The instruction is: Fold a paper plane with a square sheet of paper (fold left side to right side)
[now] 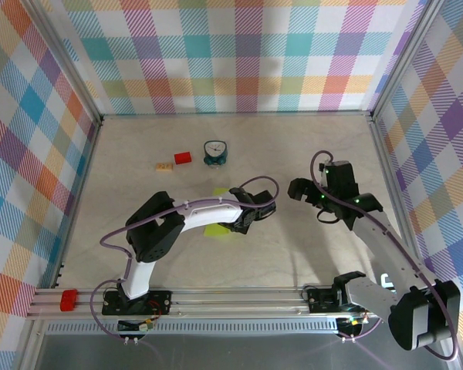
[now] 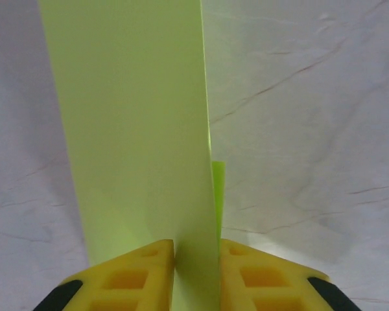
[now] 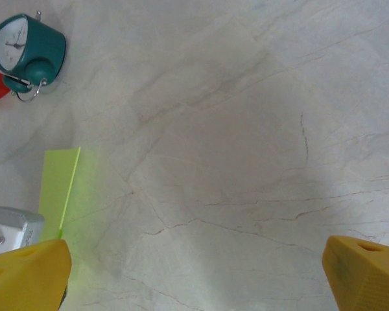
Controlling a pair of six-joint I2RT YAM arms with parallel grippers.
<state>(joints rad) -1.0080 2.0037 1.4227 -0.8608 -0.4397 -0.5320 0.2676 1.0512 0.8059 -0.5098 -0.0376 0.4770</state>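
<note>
My left hand [image 2: 197,251] is right at the square sheet of paper [image 2: 136,129]: a lime flap stands up through its narrow gap, and I can't tell if it's pinched or loose. From above the sheet lies mid-surface [image 1: 309,146], mostly hidden under that arm, outline cut off. My right hand [image 3: 194,254] gapes wide, holds nothing, off to the paper's right.

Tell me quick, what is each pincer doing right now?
Left pincer: green paper sheet stands between its jaws; clamped or loose cannot be told.
Right pincer: open, holding nothing.
</note>
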